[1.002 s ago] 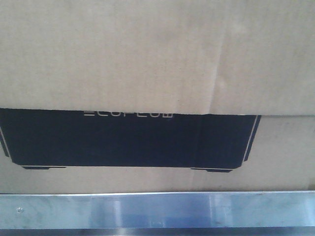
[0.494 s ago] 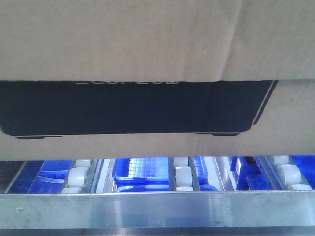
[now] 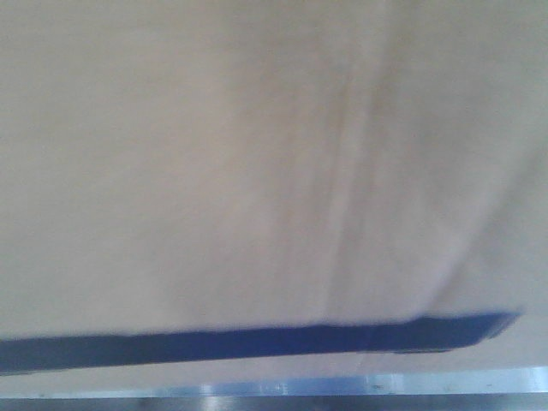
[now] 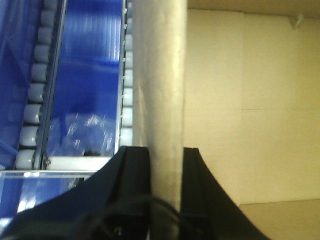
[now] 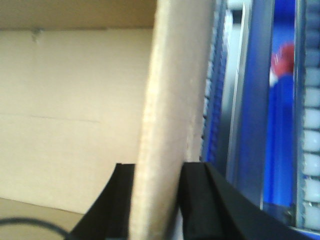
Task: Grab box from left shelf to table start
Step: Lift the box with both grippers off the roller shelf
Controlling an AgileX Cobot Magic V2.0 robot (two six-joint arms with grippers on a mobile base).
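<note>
Both arms are mid-lift, I judge. My left gripper (image 4: 165, 154) is pinched tight on the left wall of the box (image 3: 257, 171), and my right gripper (image 5: 157, 170) is clenched on the right wall. The box fills the front view just above the shelf rail (image 3: 360, 384); blur hides any contact. Next I should draw it back over that rail, level, toward the table.
</note>
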